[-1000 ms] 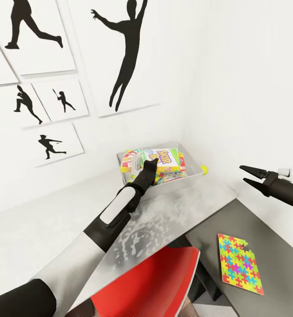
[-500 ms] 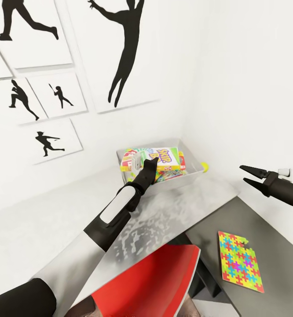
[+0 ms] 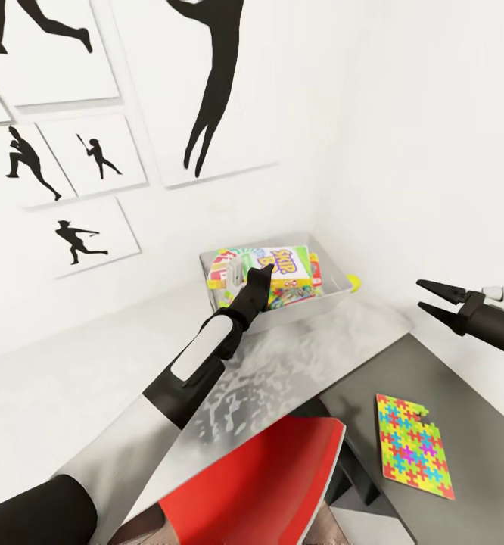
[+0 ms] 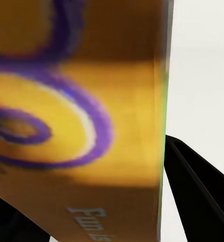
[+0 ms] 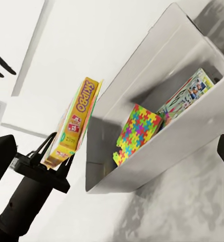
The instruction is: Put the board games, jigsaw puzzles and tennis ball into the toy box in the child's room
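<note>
On the table (image 3: 70, 393), toy box (image 3: 335, 297) at the far corner, holding a jigsaw puzzle (image 5: 137, 132); board game (image 5: 76, 123) above its near rim; second jigsaw puzzle (image 3: 414, 445) on the lower right section.

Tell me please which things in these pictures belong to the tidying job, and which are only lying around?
Belong to the job:
- toy box on the table
- Skip-Bo board game, held by the left gripper
- jigsaw puzzle in the toy box
- second jigsaw puzzle on the dark table section
- tennis ball behind the toy box

Just lying about:
- red chair
- silhouette pictures
</note>
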Controlling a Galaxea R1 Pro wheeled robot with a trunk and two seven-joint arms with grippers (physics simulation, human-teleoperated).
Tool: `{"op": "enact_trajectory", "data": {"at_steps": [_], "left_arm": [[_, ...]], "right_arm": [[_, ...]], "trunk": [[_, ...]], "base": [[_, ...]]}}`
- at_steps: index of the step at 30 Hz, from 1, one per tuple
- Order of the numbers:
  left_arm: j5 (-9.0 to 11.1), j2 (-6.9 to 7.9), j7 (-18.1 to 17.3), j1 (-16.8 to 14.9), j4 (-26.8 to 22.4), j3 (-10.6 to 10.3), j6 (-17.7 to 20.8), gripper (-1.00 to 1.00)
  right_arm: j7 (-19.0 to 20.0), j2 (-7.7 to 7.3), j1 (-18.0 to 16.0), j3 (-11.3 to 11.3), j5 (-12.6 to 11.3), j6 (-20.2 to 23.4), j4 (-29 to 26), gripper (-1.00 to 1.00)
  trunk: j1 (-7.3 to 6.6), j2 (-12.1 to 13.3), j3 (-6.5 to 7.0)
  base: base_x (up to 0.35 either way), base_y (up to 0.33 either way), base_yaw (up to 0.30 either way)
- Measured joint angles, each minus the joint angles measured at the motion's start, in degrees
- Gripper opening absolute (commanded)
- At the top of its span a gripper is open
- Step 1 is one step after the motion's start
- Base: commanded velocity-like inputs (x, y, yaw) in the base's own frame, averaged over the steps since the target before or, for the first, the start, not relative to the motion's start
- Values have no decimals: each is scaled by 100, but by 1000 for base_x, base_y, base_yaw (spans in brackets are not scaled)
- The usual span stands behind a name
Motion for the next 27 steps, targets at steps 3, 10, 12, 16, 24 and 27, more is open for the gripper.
{"op": "enact_trajectory", "data": {"at_steps": [3,10,12,16,24,27], "left_arm": [[0,0,0,-13,-4,2,-5,-100],[-1,0,-7,-17,-30,-4,-8,-100],[-2,0,-7,-17,-103,-6,-8,-100],[-3,0,-9,-66,-161,-7,-8,-100],[-1,0,-7,-175,-172,-7,-17,-100],[-2,0,-8,-183,-172,-7,-17,-100]], "right_arm": [[0,-48,2,0,-31,0,0,100],[0,-65,3,-13,-46,0,0,100],[0,-65,3,-15,-48,0,0,100],[0,-69,3,-17,-79,0,0,100],[0,-64,3,-12,-126,0,0,100],[0,-66,3,-9,-126,0,0,100]], "trunk": [[0,0,-28],[0,0,-93],[0,0,-111],[0,0,-148],[0,0,-222],[0,0,-250]], "base": [[0,0,0],[0,0,0],[0,0,0],[0,0,0],[0,0,11],[0,0,53]]}}
